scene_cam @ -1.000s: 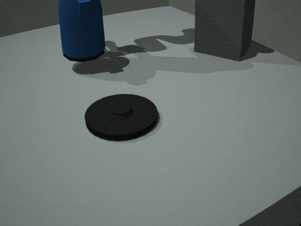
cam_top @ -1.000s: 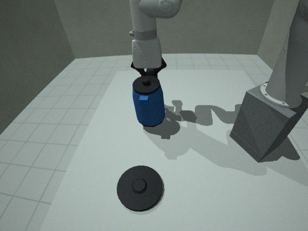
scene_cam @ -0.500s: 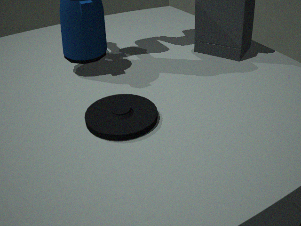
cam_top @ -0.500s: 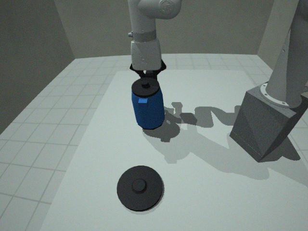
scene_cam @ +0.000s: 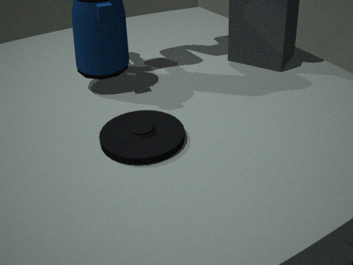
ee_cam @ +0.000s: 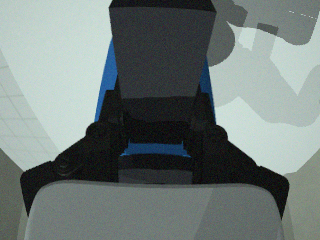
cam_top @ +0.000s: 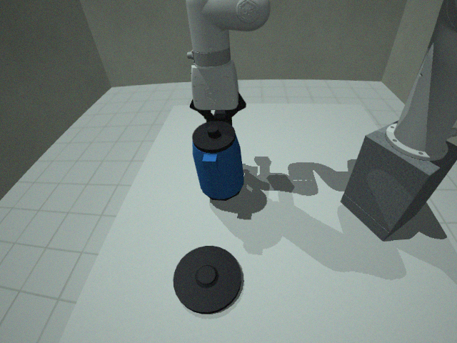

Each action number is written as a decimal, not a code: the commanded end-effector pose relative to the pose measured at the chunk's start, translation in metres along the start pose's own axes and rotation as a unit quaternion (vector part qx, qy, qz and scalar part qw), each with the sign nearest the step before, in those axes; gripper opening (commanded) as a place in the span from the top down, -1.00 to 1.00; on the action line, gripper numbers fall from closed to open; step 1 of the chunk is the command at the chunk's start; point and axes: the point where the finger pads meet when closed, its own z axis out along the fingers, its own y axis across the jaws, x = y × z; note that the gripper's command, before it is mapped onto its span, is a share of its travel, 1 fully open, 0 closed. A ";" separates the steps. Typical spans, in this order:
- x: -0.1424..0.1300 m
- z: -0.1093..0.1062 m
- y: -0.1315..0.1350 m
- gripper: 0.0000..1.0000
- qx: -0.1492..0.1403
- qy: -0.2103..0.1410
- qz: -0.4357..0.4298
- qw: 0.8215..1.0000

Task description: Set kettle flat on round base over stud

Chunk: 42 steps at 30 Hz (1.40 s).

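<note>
The blue kettle (cam_top: 220, 171) (scene_cam: 99, 42) (ee_cam: 103, 92) with a black lid hangs a little above the table, tilted slightly, at the middle back. My gripper (cam_top: 221, 119) (ee_cam: 157, 87) comes down from above and is shut on the kettle's grey handle bar (ee_cam: 163, 54) behind the lid; the handle is hidden in the top and exterior views. The round black base (cam_top: 188, 282) (scene_cam: 119, 142) lies flat on the table nearer the front, stud (cam_top: 206, 274) (scene_cam: 141, 130) up, well apart from the kettle.
The arm's grey pedestal block (cam_top: 383, 191) (scene_cam: 256, 31) stands at the right back of the pale table (cam_top: 313, 295) (scene_cam: 256, 171). Tiled floor surrounds the table.
</note>
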 end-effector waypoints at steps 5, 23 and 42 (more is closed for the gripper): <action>-0.023 -0.001 -0.002 1.00 0.002 0.001 0.000 1.000; -0.077 -0.001 -0.001 1.00 0.002 0.001 0.000 1.000; -0.138 -0.001 -0.001 1.00 0.002 0.001 0.000 1.000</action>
